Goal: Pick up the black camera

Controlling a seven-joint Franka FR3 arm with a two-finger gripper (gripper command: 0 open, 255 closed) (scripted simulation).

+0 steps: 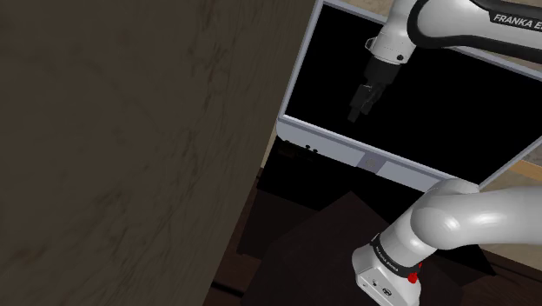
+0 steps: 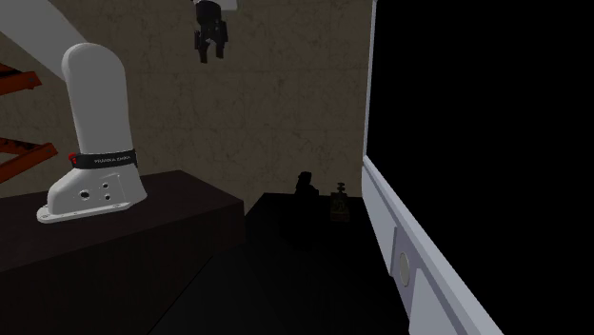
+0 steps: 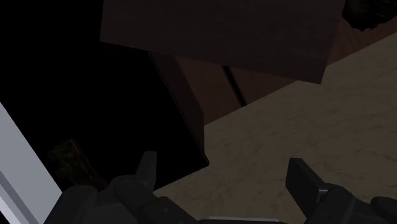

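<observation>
Black camera [image 2: 306, 190], a small blocky all-black thing, is sitting upright on a dark, almost black flat surface [image 2: 286, 276], back near the wall. It's honestly hard to pick out against that surface. Just beside it, toward the second exterior view's right, there's a smaller dark greenish object [image 2: 338, 205]. I can't tell what it is or whether the two are touching.

The all-black two-finger gripper [image 2: 211, 46] is way up near the top of the second exterior view. It's high above the camera, off to that view's left, and well apart from it. In the wrist view the gripper [image 3: 222, 160] has its two fingers [image 3: 147, 170] spread wide with nothing between them, so it's got hold of nothing. In the shoulder view the gripper [image 1: 359, 103] hangs in front of a pure black area.

The white arm [image 2: 95, 105] is bolted onto a dark brown box stand [image 2: 162, 205], which sits at the second exterior view's left, next to the dark surface. The wrist view looks down on the stand [image 3: 222, 32], with a reddish-brown wood floor [image 3: 305, 127] around it.

Room-wise, there's a mottled brownish wall [image 2: 286, 95] behind the camera, and it takes up most of the left side of the shoulder view [image 1: 113, 130]. A pale grey-white frame [image 2: 400, 238] runs along the second exterior view's right, bordering the black area. The same frame [image 1: 347, 152] shows in the shoulder view. A couple of orange-red bars [image 2: 19, 86] poke in at the second exterior view's left edge.
</observation>
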